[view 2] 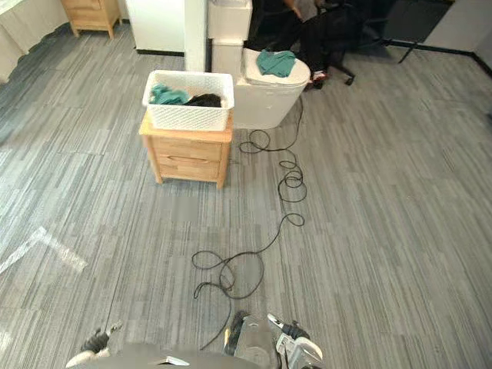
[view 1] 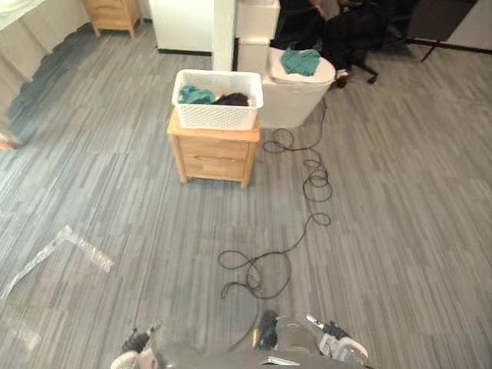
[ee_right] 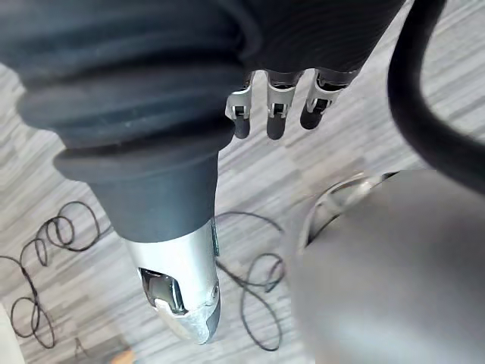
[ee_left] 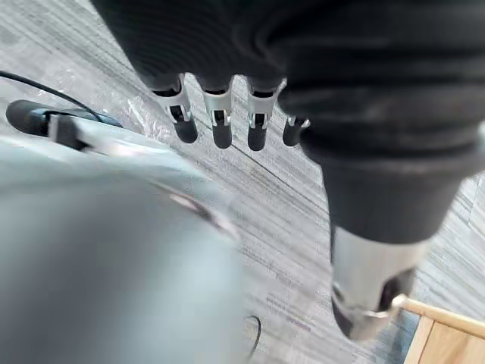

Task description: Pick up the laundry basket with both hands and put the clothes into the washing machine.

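The white laundry basket [view 1: 217, 115] stands on a small wooden cabinet [view 1: 215, 154], well apart from both hands. Inside it we see a teal garment [view 1: 196, 94] and, touching it, a dark garment [view 1: 233, 99]; both are partly hidden by the basket wall. Just behind the basket stands the white toilet, its left edge hidden by the basket; a second teal cloth [view 1: 300, 61] lies on its top, and we cannot tell if the lid is open. The left hand [ee_left: 220, 125] hangs over the floor [view 1: 400, 192] with straight, relaxed fingers, holding nothing; the right hand [ee_right: 276, 114] is the same, loose and empty. Behind the toilet a person [view 1: 346, 31] in dark clothes is cut off by the upper edge; a strip of clear tape [view 1: 61, 250] lies on the floor at the left.
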You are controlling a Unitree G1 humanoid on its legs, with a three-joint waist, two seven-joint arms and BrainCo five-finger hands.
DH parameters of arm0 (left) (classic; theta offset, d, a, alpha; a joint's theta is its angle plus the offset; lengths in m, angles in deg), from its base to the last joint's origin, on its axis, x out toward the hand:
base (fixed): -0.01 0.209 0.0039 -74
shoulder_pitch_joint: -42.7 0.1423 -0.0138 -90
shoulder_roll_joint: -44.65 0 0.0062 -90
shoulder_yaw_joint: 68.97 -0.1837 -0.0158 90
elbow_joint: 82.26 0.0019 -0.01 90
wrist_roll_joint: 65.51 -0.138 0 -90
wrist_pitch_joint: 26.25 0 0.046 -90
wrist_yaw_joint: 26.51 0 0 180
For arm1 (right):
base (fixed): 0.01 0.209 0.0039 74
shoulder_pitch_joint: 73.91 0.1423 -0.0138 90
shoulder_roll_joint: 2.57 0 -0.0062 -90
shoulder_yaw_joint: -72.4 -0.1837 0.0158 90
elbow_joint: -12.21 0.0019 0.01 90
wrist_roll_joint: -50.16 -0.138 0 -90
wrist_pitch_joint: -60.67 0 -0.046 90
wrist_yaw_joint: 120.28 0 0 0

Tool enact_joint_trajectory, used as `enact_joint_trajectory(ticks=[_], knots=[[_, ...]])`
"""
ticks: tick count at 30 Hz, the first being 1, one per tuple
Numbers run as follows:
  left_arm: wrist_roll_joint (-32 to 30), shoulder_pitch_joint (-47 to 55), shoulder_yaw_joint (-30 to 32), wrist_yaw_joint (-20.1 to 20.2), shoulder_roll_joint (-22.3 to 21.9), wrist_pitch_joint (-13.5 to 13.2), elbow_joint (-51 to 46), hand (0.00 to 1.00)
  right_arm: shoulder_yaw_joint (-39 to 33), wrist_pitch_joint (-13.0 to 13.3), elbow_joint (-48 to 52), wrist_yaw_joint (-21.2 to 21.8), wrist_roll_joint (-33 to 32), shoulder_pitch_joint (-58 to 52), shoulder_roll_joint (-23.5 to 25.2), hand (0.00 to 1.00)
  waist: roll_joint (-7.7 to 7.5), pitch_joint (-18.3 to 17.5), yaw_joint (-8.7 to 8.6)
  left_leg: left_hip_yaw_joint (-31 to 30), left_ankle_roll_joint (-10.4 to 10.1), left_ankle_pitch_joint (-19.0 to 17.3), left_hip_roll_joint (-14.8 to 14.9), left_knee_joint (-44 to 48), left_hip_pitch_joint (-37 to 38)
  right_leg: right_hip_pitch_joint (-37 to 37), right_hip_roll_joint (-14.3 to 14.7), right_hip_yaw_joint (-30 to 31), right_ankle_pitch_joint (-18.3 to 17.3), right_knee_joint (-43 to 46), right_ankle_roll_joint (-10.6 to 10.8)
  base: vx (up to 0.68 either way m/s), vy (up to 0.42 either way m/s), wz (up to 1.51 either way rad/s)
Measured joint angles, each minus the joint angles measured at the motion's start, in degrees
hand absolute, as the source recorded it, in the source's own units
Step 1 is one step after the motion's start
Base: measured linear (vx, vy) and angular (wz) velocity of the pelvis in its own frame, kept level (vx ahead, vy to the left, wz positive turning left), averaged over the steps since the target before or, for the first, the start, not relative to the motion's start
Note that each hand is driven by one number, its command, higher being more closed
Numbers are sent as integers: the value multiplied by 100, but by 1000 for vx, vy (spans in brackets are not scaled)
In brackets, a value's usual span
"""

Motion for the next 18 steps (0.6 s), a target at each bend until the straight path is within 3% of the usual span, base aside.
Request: enact_joint_trajectory(ticks=[1,2,3,4,6,7,8,9,10,11,12,13,14,15,16,17,18], knots=[[11,10,-16,0,3,0,-2,0,69,0,-6,-39,-16,4,-18,0,-41,49,32,-3,-54,-226,-71,425,-162,309,68,39,-29,-171,-39,613,-307,-53],[88,22,-44,-18,49,-18,-36,0,212,13,-6,-87,-19,26,37,0,-216,91,76,66,-173,-569,-395,681,-495,800,90,82,-34,-526,-51,597,-268,-36],[116,34,-48,-66,114,-56,-247,0,312,26,-5,-118,-18,147,72,0,-393,136,144,296,-239,-790,-692,426,-835,1146,93,203,-32,-847,-50,731,-293,-35],[153,19,-48,-98,134,-94,-332,0,370,34,0,-136,-19,235,73,0,-456,166,163,422,-248,-860,-805,174,-1005,1311,102,239,-31,-994,-46,726,-236,-41],[233,-102,-39,-114,132,-177,-458,0,469,101,63,-227,-20,595,82,0,-553,262,163,816,-241,-848,-1302,-1721,-1485,1742,124,333,10,-1484,77,583,-116,-39],[249,-120,-21,-120,103,-201,-451,0,460,150,80,-240,-21,709,78,0,-536,301,163,943,-211,-620,-1505,-2781,-1516,1926,128,340,4,-1624,252,573,10,-57],[250,-113,0,-139,33,-204,-437,0,445,197,152,-242,-20,685,56,0,-416,254,197,923,-186,80,-1831,-4533,-1438,2237,236,402,-79,-1833,477,584,53,-63],[250,-95,-12,-151,10,-203,-430,0,456,230,224,-241,-19,629,31,0,-338,224,244,856,-210,330,-1858,-4933,-1422,2379,320,493,-137,-1893,568,718,181,-94],[249,-10,-16,-208,41,-203,-381,0,496,278,305,-236,-18,542,94,0,-192,152,355,563,181,959,-1836,-4857,-1466,2645,447,708,-356,-1884,736,581,200,-84],[248,5,-6,-238,111,-195,-313,0,496,272,283,-232,-18,516,229,0,-410,120,369,502,59,1254,-1943,-4594,-1482,2686,266,793,-520,-1714,763,556,232,-64],[248,-41,1,-242,172,-194,-286,0,495,271,284,-231,-19,466,302,0,-577,97,322,522,83,1188,-2039,-4498,-1483,2595,97,826,-594,-1441,756,395,233,-11],[244,-151,-5,-227,224,-194,-273,0,492,267,281,-231,-20,338,364,0,-788,30,251,626,113,967,-2220,-4507,-1411,2141,-234,1006,-625,-492,731,486,307,4],[243,-210,-5,-227,284,-194,-262,0,480,257,251,-230,-19,217,420,0,-919,-5,204,718,143,807,-2404,-4632,-1212,1640,-544,1094,-361,631,949,495,308,6],[243,-231,-15,-231,323,-192,-245,0,478,255,246,-218,-19,147,443,0,-949,6,156,722,181,737,-2503,-4695,-1072,1456,-685,1097,-94,1133,1107,493,293,10],[192,-279,-44,-231,347,-171,-226,0,427,237,160,-187,-16,19,475,0,-950,13,70,706,195,605,-2630,-4830,-752,1136,-890,1136,189,2055,1405,469,240,10],[184,-292,-48,-231,412,-153,-263,0,371,213,2,-158,-10,-60,499,0,-907,41,43,725,156,522,-2666,-4983,-356,852,-1016,1058,201,2867,1426,512,239,0],[181,-278,-49,-231,456,-138,-333,0,337,172,-8,-80,6,-164,532,0,-838,85,24,756,127,465,-2686,-5137,-39,659,-1120,819,110,3273,1307,388,157,-17]])
